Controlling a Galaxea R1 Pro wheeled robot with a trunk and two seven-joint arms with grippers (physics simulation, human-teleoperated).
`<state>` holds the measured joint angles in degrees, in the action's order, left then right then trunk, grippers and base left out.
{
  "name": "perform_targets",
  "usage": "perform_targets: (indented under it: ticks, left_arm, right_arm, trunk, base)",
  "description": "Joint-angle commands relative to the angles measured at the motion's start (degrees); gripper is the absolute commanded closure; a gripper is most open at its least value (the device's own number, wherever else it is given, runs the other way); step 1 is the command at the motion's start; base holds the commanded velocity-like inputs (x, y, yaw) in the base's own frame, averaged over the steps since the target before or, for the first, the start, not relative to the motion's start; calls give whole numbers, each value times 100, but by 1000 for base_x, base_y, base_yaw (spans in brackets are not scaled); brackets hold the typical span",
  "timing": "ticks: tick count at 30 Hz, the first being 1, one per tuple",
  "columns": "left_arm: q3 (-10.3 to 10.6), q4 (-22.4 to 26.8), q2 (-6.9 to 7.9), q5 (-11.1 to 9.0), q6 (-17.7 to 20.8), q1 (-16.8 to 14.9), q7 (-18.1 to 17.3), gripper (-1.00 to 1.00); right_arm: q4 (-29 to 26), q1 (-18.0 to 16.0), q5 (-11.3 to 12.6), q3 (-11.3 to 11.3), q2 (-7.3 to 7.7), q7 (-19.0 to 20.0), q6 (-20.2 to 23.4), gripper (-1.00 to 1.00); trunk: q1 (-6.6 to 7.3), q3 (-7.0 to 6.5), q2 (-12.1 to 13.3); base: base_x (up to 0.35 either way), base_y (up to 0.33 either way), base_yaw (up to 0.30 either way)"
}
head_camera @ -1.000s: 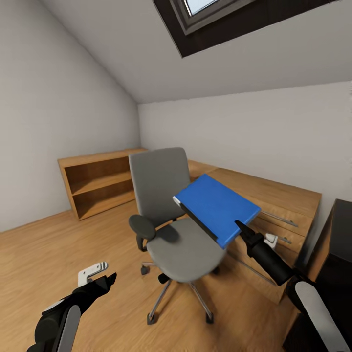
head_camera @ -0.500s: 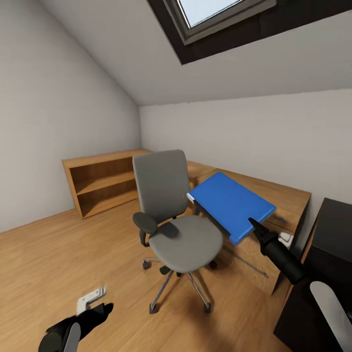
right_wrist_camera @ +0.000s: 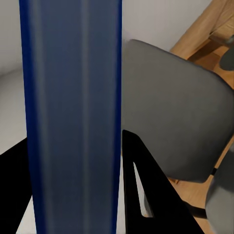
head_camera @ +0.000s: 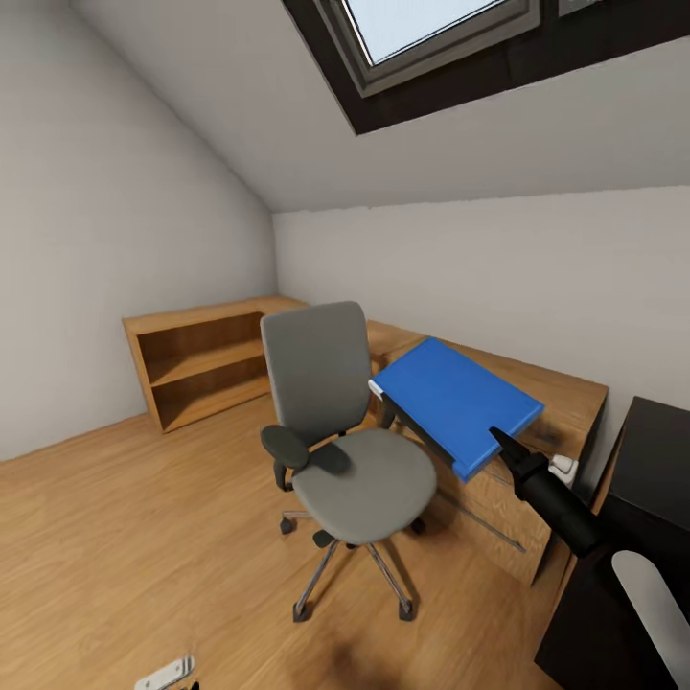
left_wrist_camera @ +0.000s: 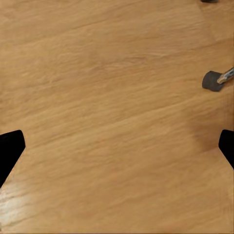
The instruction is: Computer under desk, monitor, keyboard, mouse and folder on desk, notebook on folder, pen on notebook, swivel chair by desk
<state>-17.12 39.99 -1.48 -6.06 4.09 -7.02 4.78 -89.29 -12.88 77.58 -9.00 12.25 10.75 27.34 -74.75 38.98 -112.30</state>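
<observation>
My right gripper point(head_camera: 500, 443) is shut on the near corner of the bright-blue folder point(head_camera: 455, 402), holding it tilted in the air just right of the swivel chair point(head_camera: 335, 431). In the right wrist view the folder's blue edge point(right_wrist_camera: 73, 107) runs between the black fingers point(right_wrist_camera: 146, 190), with the chair's grey back point(right_wrist_camera: 175, 122) behind it. The chair's grey seat is bare. My left gripper point(left_wrist_camera: 119, 148) hangs open over the wood floor point(left_wrist_camera: 107, 97), its black fingertips at the picture's two sides.
Low light-wood shelving point(head_camera: 196, 359) stands against the left wall, and a light-wood drawer unit point(head_camera: 537, 402) sits behind the chair. A black piece of furniture point(head_camera: 656, 460) is at the right edge. One chair caster point(left_wrist_camera: 212, 80) shows near the left gripper. A skylight point(head_camera: 431, 29) is overhead.
The head view has tilted upward and drawn back a little. My left arm has sunk to the bottom edge. The folder stays in the right gripper, slightly further right of the chair.
</observation>
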Motion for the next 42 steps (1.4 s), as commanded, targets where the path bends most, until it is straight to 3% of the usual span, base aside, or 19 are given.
perform_targets:
  ticks: [1,6,17,27,42]
  left_arm:
    - [-10,-160,-2,7,-240,-1,7,-100]
    - [-7,-315,-7,49,-429,-1,14,-100]
    - [-2,-499,-15,51,-452,-1,15,-100]
    - [6,-820,-23,52,-460,-1,7,-100]
    - [7,-853,-20,53,-462,-1,-3,-100]
  right_arm:
    - [0,0,21,-6,-2,5,34,100]
    - [38,4,20,0,-5,-4,29,100]
    - [51,5,9,1,-3,-8,27,100]
    - [54,5,-288,22,-27,4,18,100]
    - [58,5,-314,0,-11,98,25,100]
  trunk:
    - [23,-13,39]
    - [133,-102,239]
    - [375,-300,680]
    - [594,-479,1081]
    - [924,-749,1683]
  base:
    - [0,0,0]
    - [0,0,0]
    - [0,0,0]
    - [0,0,-28]
    - [0,0,-75]
